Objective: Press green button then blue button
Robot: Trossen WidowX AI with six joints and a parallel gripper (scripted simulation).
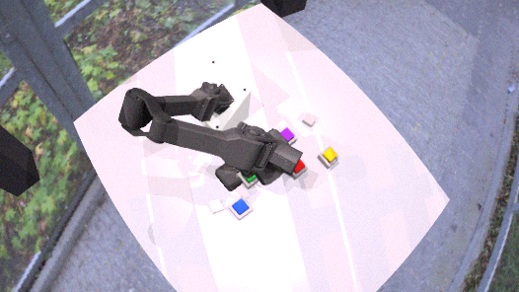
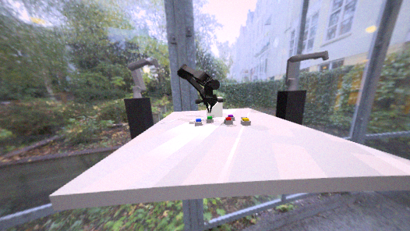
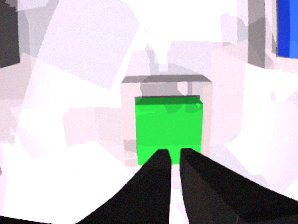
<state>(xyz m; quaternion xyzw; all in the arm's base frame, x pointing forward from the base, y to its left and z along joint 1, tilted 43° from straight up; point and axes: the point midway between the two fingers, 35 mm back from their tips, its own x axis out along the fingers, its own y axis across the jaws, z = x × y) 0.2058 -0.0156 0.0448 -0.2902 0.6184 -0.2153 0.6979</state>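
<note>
Beyond a pale table (image 1: 345,232) (image 2: 234,156), hedges and a building are standing behind glass. We are watching the gripper (image 2: 210,111) (image 3: 173,159) hanging over the green button (image 1: 251,179) (image 2: 210,118) (image 3: 169,131), its fingers drawn together with nothing between them. In the wrist view the tips are overlapping the cap's lower edge, its middle lying a little further up the frame, so we are probably needing a slight shift before pressing straight down. The blue button (image 1: 240,207) (image 2: 198,121) (image 3: 287,29) is waiting nearby, up and right.
</note>
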